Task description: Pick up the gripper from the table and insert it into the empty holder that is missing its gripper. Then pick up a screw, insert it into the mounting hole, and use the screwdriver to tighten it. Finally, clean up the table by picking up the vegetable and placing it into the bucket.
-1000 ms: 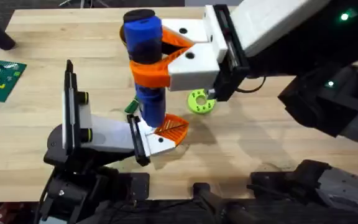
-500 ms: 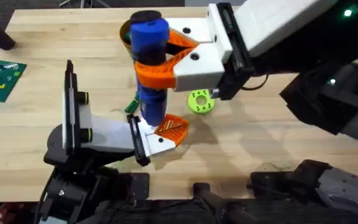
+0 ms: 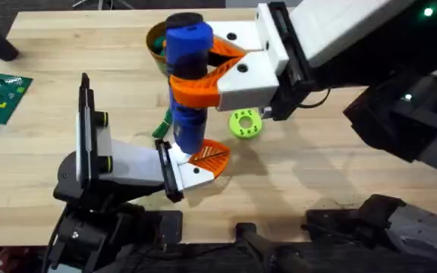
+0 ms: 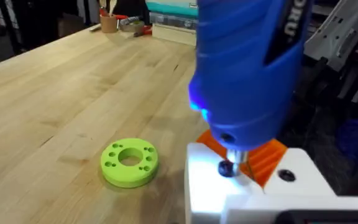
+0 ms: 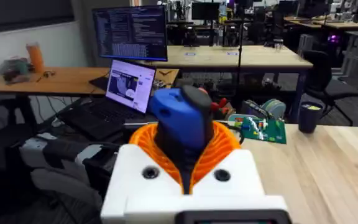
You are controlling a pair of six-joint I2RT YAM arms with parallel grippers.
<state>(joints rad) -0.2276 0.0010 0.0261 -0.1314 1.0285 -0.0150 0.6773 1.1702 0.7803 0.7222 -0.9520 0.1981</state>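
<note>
Your right gripper (image 3: 197,80), clamped on the screwdriver (image 3: 187,83), has tilted it slightly right over the last second, tip still on the screw (image 4: 226,168) in the holder (image 3: 127,163). Tightening's underway. Your left gripper stays still under the tip.

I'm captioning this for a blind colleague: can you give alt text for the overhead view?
The right gripper clamps the upright blue screwdriver, its tip down on the orange gripper seated in the holder. A lime-green disc lies beside them.
</note>
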